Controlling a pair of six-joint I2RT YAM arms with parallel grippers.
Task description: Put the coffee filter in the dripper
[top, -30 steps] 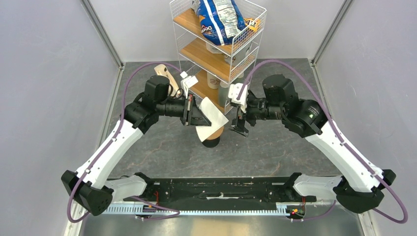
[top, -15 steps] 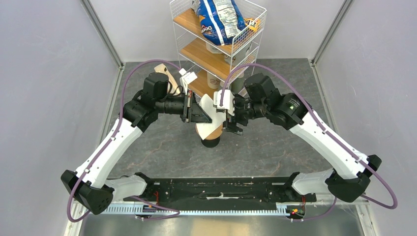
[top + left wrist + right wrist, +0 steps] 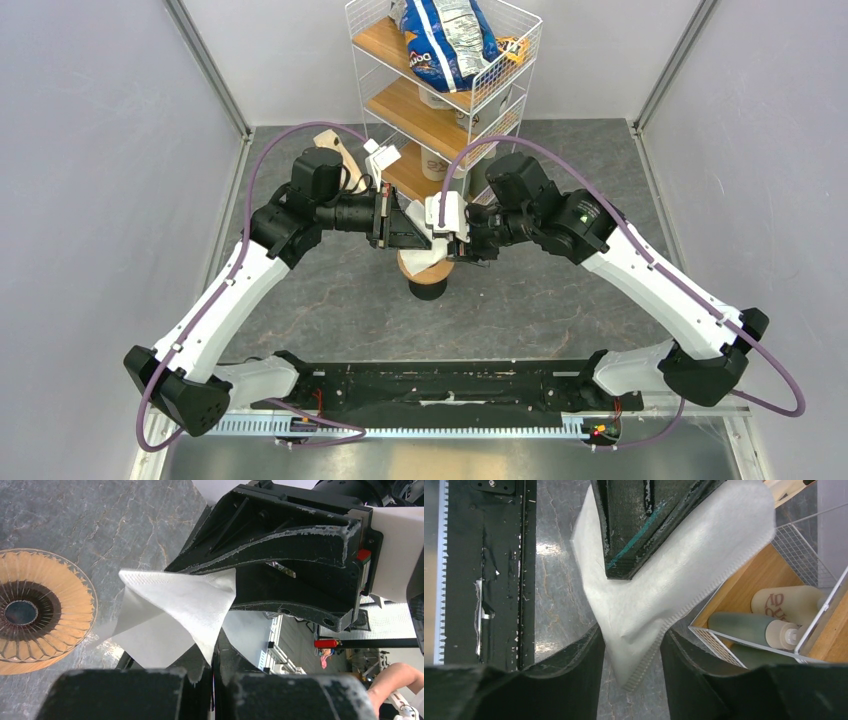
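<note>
1. Behind both arms on the grey worktop (image 3: pixel 330 300) stands a white wire rack (image 3: pixel 372 110). It has wooden shelves, a blue chip bag (image 3: pixel 445 35) on top and bottles (image 3: pixel 781 602) lower down. A light wooden holder (image 3: pixel 335 155) lies beside the left arm.
2. From above, the right wrist's white camera mount (image 3: pixel 445 215) covers most of the coffee filter (image 3: pixel 175 607); only a white scrap shows over the dripper (image 3: pixel 62 605).
3. Since a second ago the right arm has swung in from beside the dripper to meet the left one. The filter, then a flat sheet clear to see, now hangs lower and bent.
4. The left pincer (image 3: pixel 211 672) is almost closed, pinching the filter's edge and holding it in the air.
5. The right pincer (image 3: pixel 631 650) is parted, its jaws on either side of the filter's opposite corner and not visibly squeezing it.
6. The filter hangs between the two pincers, just above the dripper and not in it. The dripper stands upright on the worktop, its tan ring and dark hole uncovered in the left wrist view.
</note>
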